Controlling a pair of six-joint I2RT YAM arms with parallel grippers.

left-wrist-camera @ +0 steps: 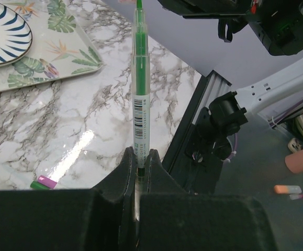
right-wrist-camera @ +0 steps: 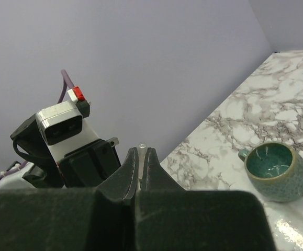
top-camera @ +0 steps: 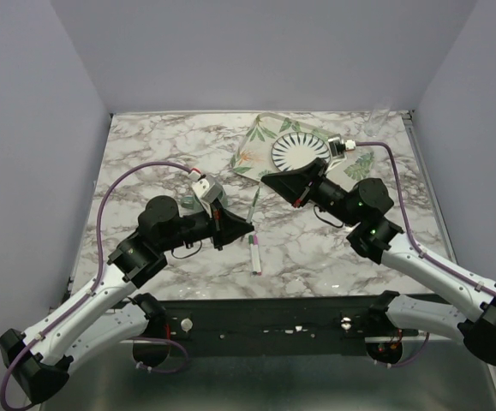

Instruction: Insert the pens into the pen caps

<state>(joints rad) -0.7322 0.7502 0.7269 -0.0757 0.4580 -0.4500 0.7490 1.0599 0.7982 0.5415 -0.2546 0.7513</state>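
My left gripper [left-wrist-camera: 139, 154] is shut on the lower end of a pen [left-wrist-camera: 141, 83]. The pen is a pale stick with a green core and a barcode label, and it stands straight out from the jaws. In the top view this pen [top-camera: 254, 207] points from my left gripper [top-camera: 248, 227] up toward my right gripper [top-camera: 270, 182]. My right gripper [right-wrist-camera: 142, 151] is shut on a small pale pen cap [right-wrist-camera: 142, 148]; only its tip shows. Two more pens lie side by side on the marble below them, and their pink and green ends [left-wrist-camera: 44, 182] also show in the left wrist view.
A leaf-print tray [top-camera: 249, 145] carrying a striped plate [top-camera: 299, 152] sits at the back centre of the table. A teal cup [right-wrist-camera: 274, 170] stands on the marble to the left of my right gripper. The table's metal front rail [left-wrist-camera: 188, 130] runs close by.
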